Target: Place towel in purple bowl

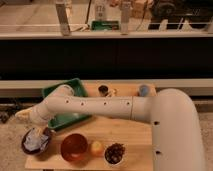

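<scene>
Camera view: a light wooden surface [125,131] carries all items. At its front left corner sits a dark purple round bowl [36,143], and a crumpled pale blue-white towel [34,139] lies inside it, filling most of the bowl. The white robot arm [100,106] reaches from the right side across the surface toward that corner; the gripper [26,116] sits at the arm's left end, just above and behind the bowl, and whether it grips anything cannot be told. Along the front edge, right of the purple bowl, stand a red-brown round bowl [74,147], a small yellow-orange round fruit [96,148] just beside it, and a white bowl of dark brown pieces [115,153]. A green rectangular tray [62,91] occupies the back left corner, partly covered by the arm. At the back edge stand a small dark cup [103,90] and, further right, a grey-blue round object [144,90].
</scene>
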